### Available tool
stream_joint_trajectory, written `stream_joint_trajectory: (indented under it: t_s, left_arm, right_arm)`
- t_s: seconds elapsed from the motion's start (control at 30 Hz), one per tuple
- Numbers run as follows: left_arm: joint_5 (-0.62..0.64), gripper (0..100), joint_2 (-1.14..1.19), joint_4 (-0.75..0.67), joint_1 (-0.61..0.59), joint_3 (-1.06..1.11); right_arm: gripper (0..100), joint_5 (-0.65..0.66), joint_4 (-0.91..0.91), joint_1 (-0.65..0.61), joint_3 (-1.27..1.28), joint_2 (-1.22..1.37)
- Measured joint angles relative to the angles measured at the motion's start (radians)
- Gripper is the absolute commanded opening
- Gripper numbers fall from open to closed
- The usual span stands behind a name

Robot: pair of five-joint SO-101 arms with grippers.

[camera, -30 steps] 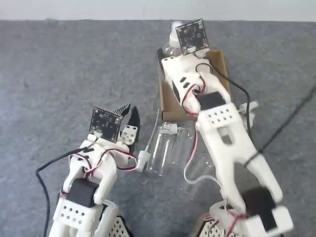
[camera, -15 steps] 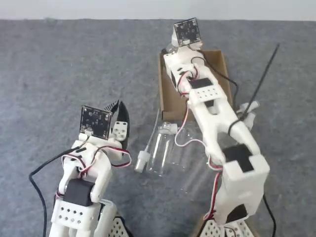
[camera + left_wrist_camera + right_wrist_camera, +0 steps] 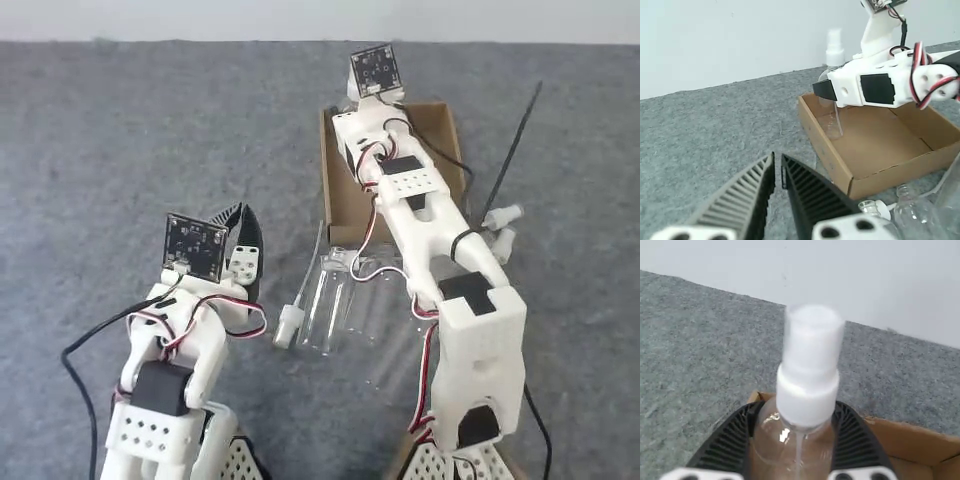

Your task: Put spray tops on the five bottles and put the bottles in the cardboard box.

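Here the right gripper [image 3: 800, 450] had its fingers [image 3: 725, 442] clenched on a capped bottle [image 3: 807, 385], upright in a far corner of the cardboard box [image 3: 827, 155], probably to stand it there. The left gripper [image 3: 778, 170], closed on nothing, hung near the loose bottles [image 3: 340, 300].

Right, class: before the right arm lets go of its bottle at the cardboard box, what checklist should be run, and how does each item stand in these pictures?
1. Top fitted on the held bottle: ok. The spray top sits on the bottle.
2. Grip secure: ok. The right gripper is shut on the bottle.
3. Bottle over the cardboard box: ok, upright at a far corner.
4. Bottle base resting on the box floor: cannot tell.
5. Left gripper apart from the box: ok.
6. Other bottles fitted with tops: not ok. They lie open-necked on the carpet.
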Motion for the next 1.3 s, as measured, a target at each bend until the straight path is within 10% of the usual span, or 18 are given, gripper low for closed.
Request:
stream_joint_trajectory:
  t_s: [1.3]
  left_arm:
    - [0.0, 1, 0.0, 0.0, 0.0, 0.0]
  right_arm:
    - [28.3, -0.003, -0.002, -0.012, -0.012, 0.02]
